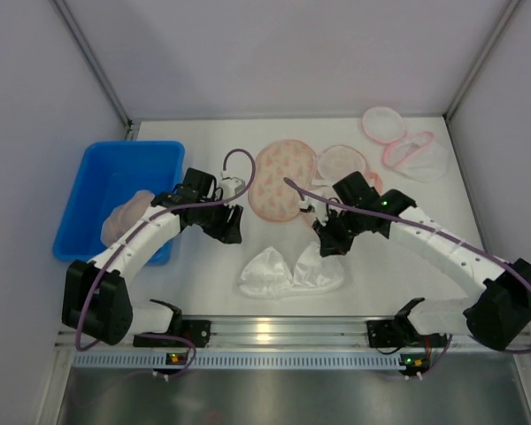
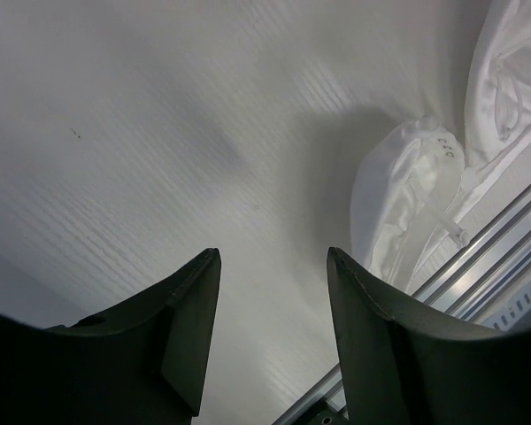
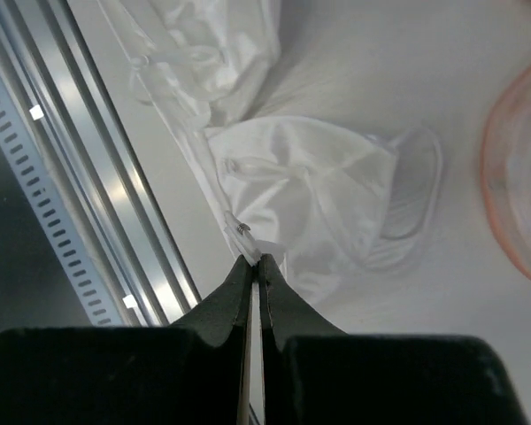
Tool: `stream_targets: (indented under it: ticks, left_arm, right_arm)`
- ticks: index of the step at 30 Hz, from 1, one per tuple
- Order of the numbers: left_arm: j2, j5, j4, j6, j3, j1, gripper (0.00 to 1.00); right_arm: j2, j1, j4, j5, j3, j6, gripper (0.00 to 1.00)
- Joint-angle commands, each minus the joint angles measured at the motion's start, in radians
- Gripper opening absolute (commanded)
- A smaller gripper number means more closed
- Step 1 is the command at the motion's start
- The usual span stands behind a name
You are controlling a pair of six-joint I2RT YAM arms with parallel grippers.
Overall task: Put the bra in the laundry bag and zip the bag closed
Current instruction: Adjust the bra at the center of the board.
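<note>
The white bra (image 1: 292,271) lies crumpled on the table near the front rail. My right gripper (image 1: 329,246) is at its right cup; in the right wrist view the gripper (image 3: 257,258) is shut on a thin white edge of the bra (image 3: 310,186) beside a small metal hook. My left gripper (image 1: 230,232) hovers left of the bra, open (image 2: 273,252) with only bare table between its fingers, and the bra (image 2: 407,204) shows to its right. The round pink patterned laundry bag (image 1: 281,180) lies flat behind the bra, and its rim (image 3: 522,195) shows at the right edge.
A blue bin (image 1: 115,168) holding a pinkish garment (image 1: 128,215) stands at the left. A second pink round bag (image 1: 341,164) lies beside the first. White pink-rimmed pouches (image 1: 407,146) sit at the back right. The metal rail (image 1: 274,332) runs along the front edge.
</note>
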Motion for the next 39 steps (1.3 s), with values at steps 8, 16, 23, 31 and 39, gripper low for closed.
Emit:
stream_targets:
  ticks: [8, 16, 23, 31, 39]
  left_arm:
    - [0.014, 0.085, -0.054, -0.003, 0.037, 0.045, 0.57]
    - [0.027, 0.148, -0.137, 0.058, 0.07, 0.1, 0.58]
    - [0.02, 0.213, -0.223, 0.144, 0.075, 0.1, 0.57]
    - [0.109, 0.265, -0.358, 0.319, 0.127, 0.087, 0.57]
    - [0.224, 0.251, -0.392, 0.342, 0.144, -0.033, 0.55]
  right_arm:
    - [0.231, 0.156, 0.256, -0.04, 0.013, 0.069, 0.0]
    - [0.25, 0.153, 0.275, 0.063, -0.009, 0.103, 0.42]
    - [0.1, 0.019, 0.174, 0.035, 0.054, 0.086, 0.62]
    - [0.159, -0.234, 0.022, -0.069, -0.012, -0.012, 0.65]
    - [0.256, -0.234, 0.076, -0.129, -0.023, -0.034, 0.65]
